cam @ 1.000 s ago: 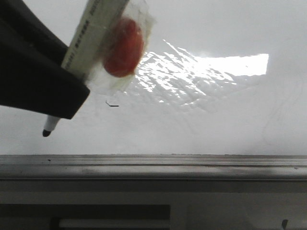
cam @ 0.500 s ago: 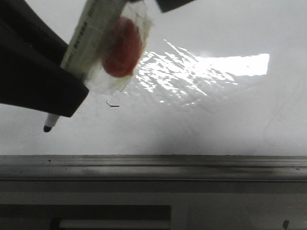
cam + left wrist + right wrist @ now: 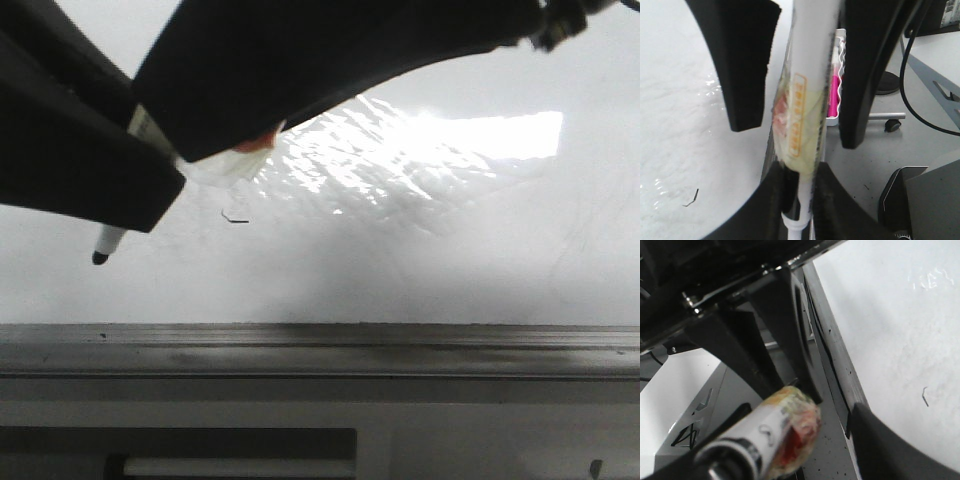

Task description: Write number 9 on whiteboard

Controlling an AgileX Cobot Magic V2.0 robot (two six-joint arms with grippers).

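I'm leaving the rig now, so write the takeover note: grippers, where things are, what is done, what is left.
Left gripper: shut on the marker, tip over the whiteboard.
Right gripper: reaching across at the marker's taped upper end; open or shut cannot be told.
Done: only a small hooked stroke is on the board.
Left: no number 9 is visible yet, so it remains to be written.

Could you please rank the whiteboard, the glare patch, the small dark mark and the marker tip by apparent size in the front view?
1. whiteboard, largest by far.
2. glare patch.
3. and 4. small dark mark and marker tip look about equal; the tip may be nearer the camera, so I will not rank them.
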